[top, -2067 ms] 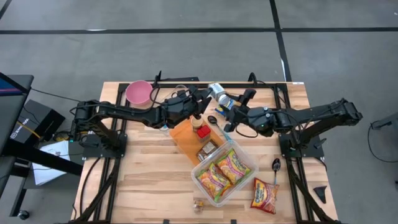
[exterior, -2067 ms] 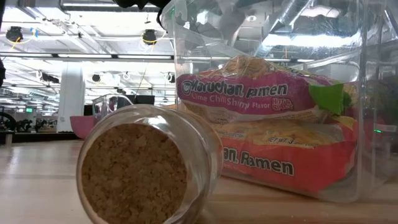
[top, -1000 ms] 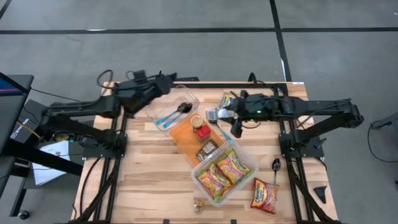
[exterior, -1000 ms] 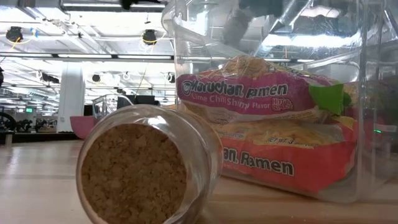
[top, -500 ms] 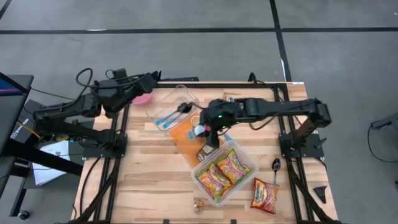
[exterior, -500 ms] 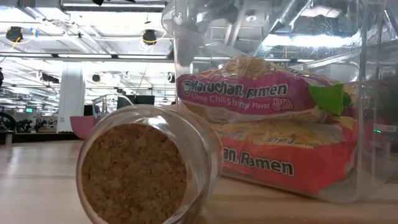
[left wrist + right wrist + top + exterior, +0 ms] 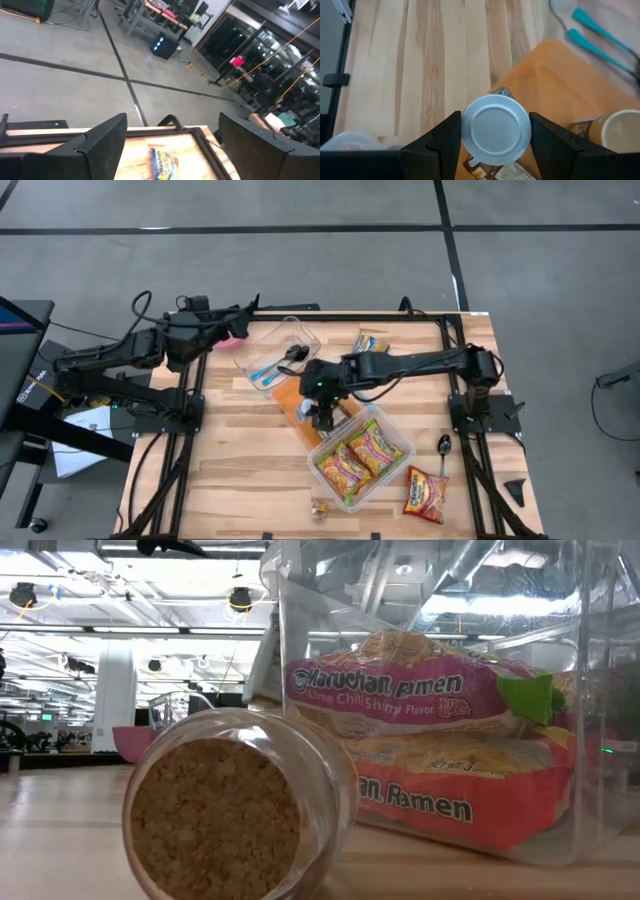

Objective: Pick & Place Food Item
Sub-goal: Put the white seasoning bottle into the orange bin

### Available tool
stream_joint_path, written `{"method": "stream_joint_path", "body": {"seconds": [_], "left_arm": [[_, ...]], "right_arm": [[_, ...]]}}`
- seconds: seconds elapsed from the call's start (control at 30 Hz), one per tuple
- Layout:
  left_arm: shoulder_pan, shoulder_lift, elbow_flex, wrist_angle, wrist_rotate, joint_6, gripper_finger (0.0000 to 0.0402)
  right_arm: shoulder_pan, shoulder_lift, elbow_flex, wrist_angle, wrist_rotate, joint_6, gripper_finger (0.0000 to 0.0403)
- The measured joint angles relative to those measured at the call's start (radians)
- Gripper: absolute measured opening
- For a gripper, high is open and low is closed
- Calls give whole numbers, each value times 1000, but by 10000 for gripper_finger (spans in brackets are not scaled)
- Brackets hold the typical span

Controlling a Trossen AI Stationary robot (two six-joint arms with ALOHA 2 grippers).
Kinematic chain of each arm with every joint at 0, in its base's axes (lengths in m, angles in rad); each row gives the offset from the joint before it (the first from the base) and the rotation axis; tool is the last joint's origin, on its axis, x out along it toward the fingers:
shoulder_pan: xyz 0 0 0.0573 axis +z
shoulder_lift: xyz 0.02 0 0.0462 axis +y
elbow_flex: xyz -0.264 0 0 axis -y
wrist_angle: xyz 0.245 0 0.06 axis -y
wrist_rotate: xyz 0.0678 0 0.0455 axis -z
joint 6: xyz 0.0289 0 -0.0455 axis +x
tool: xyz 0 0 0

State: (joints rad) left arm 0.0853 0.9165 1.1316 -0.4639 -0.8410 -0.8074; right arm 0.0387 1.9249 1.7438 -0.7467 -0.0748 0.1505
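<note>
Over the orange cutting board (image 7: 297, 397) near the table's centre, the right gripper (image 7: 495, 131) clamps a silver-lidded can (image 7: 495, 130); premature release risks toppling jars beneath, while the left gripper (image 7: 170, 137) waits apart-fingered at the far-left corner.

The table (image 7: 240, 470) is pale striped wood with a black frame. An orange board (image 7: 292, 402) lies mid-table. The spoons (image 7: 272, 370) have teal handles. The cup (image 7: 235, 332) at far left is pink. The ramen packs (image 7: 420, 690) are red and pink with yellow. The silver can (image 7: 495, 129) sits between black fingers (image 7: 440, 140).
</note>
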Motion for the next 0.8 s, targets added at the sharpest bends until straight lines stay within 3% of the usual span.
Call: {"method": "stream_joint_path", "body": {"seconds": [0.47, 0.8], "left_arm": [[0, 0, 0, -35, -6, 0, 309], [0, 0, 0, -36, -5, -5, 309]], "right_arm": [[-57, 42, 7, -35, 0, -76, 191], [-88, 45, 6, -33, -84, -164, 190]]}}
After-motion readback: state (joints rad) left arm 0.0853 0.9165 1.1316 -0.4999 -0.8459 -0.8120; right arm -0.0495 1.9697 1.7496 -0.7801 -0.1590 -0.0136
